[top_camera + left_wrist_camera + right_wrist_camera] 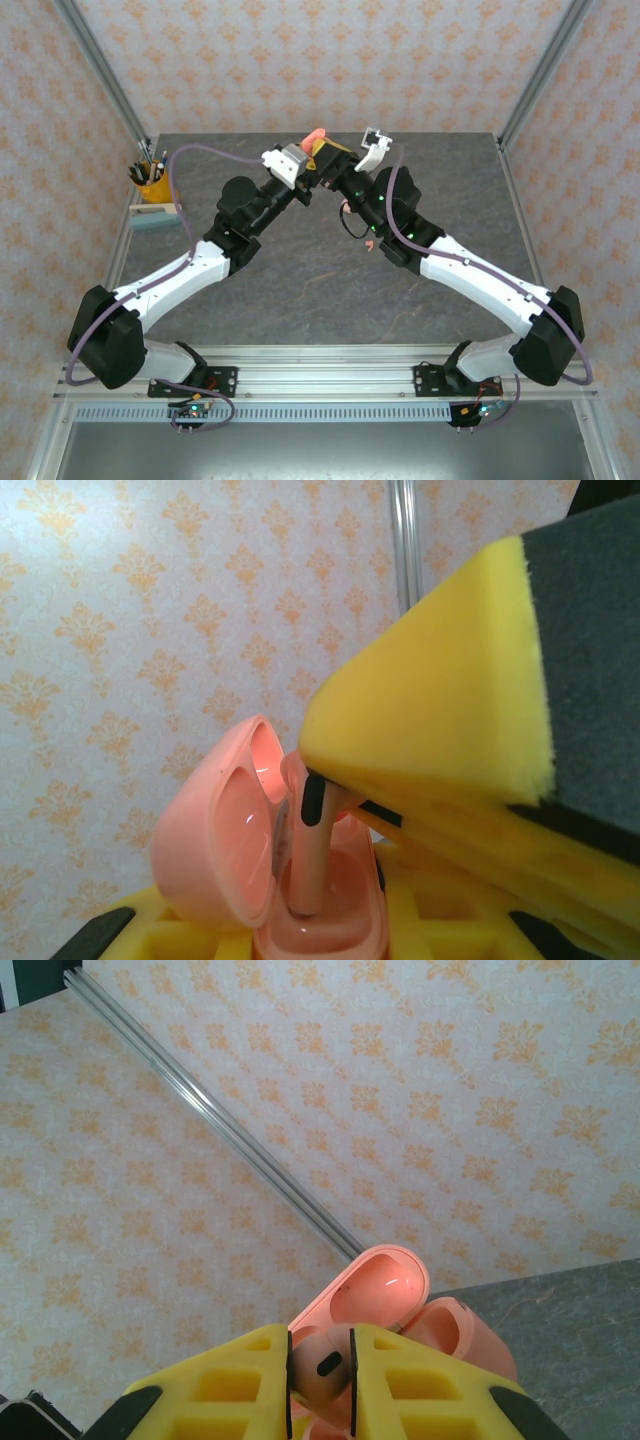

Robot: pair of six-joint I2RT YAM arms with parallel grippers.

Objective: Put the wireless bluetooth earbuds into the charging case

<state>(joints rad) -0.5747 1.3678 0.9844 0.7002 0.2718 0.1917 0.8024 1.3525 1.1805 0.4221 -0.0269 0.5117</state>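
Left claw [310, 938] is closed nearly all the way on the pink charging case [350, 905]. Its yellow pads touch the case base on both sides. Case is upright and lifted off the counter [300, 280]. Lid [215, 830] is hinged open and tilts away to the left in that claw's view.

Right claw [320, 1345] is pinched tight on one pale-pink earbud [320, 1368]. The bud head sits between the two yellow fingers [225, 1390], with a dark oval facing the camera. In the left wrist view the earbud hangs stem-down from the right claw's tips. The stem end is inside a well of the case body and the head is above the rim. Can't tell if it touches the bottom.

Seen from the right claw, the open case is just ahead of and below the fingertips, with the lid up and the body to its right.

Top view: both claws meet over the far middle of the counter, right against each other and well apart from the arm bases. A tiny pink bit [345, 207] and another [370, 245] lie on the counter under the right arm, nearer the claws than the bases. Too small to say what they are. Orange pen cup [150, 186] stands far left of the left claw, with a pale block [155, 216] just beside it.
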